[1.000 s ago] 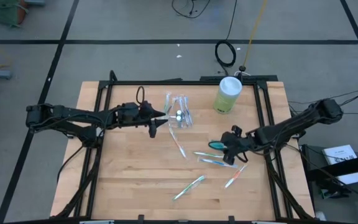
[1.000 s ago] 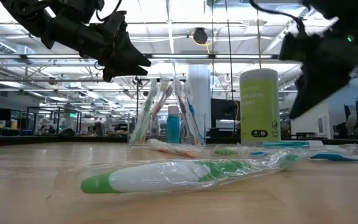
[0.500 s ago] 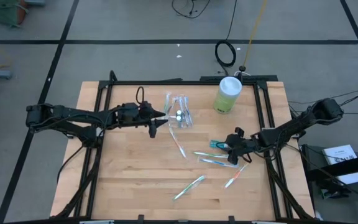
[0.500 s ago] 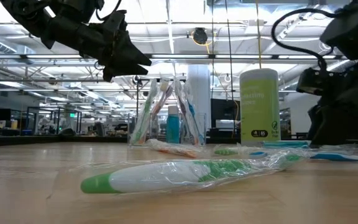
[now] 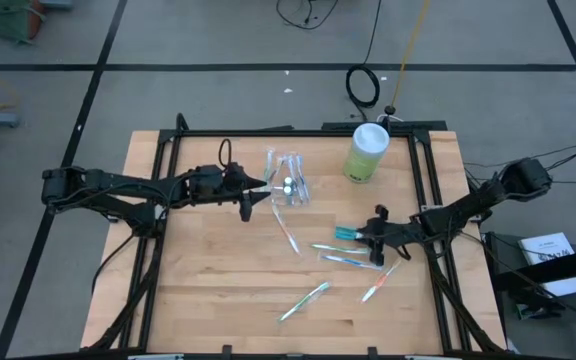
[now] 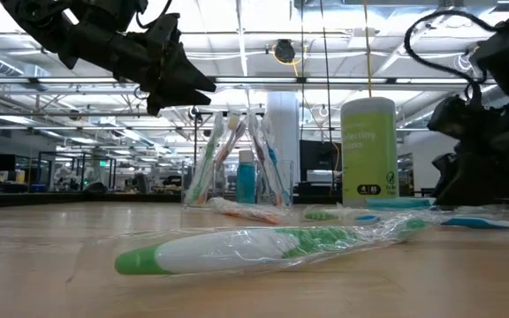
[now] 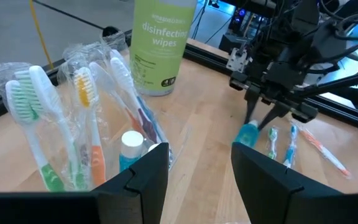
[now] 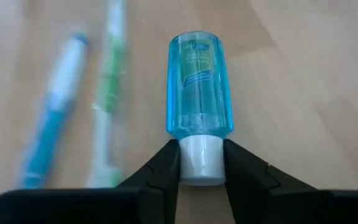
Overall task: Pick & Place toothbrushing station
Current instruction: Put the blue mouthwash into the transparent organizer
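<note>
The right gripper (image 8: pixel 197 163) pinches the white cap of a teal tube (image 8: pixel 197 92) lying on the table (image 5: pixel 208 280) at about 4 o'clock from the cup (image 5: pixel 287 183) (toothbrushes inside), where the left gripper (image 5: pixel 254 194) hovers open.

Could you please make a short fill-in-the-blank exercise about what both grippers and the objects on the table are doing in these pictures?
1. The right gripper grips the teal-blue tube by its white ____.
2. The left gripper hovers beside the clear container, holding ____.
3. The tall green canister is labelled disinfecting ____.
4. The nearest toothbrush in the low view lies sealed in a clear ____.

Missing words: cap; nothing; wipes; wrapper
</note>
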You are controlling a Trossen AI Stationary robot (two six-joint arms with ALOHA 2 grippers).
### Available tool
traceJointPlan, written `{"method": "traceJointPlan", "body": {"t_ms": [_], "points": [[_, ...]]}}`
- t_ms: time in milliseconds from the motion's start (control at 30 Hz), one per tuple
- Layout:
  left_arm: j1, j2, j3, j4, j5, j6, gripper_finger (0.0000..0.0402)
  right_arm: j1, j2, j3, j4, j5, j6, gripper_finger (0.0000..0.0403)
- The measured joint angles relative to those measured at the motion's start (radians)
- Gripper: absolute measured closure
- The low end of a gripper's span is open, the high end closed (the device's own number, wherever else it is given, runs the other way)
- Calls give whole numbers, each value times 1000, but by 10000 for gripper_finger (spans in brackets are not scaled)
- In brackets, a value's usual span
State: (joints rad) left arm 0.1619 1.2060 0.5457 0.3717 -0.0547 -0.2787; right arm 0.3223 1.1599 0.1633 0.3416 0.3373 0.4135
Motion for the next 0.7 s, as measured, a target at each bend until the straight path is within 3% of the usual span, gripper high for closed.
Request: {"method": "traceJointPlan", "body": {"t_ms": [233, 500, 700], "points": [[0, 0, 0, 15, -3, 1, 220, 0, -1, 141, 66, 135, -170, 313], [0, 0, 0, 64, -8, 4, 220, -25, 24, 445, 78, 160, -496, 313], [4, 0, 0, 60, -2, 5, 220, -37, 194, 733, -131, 157, -738, 313]]}}
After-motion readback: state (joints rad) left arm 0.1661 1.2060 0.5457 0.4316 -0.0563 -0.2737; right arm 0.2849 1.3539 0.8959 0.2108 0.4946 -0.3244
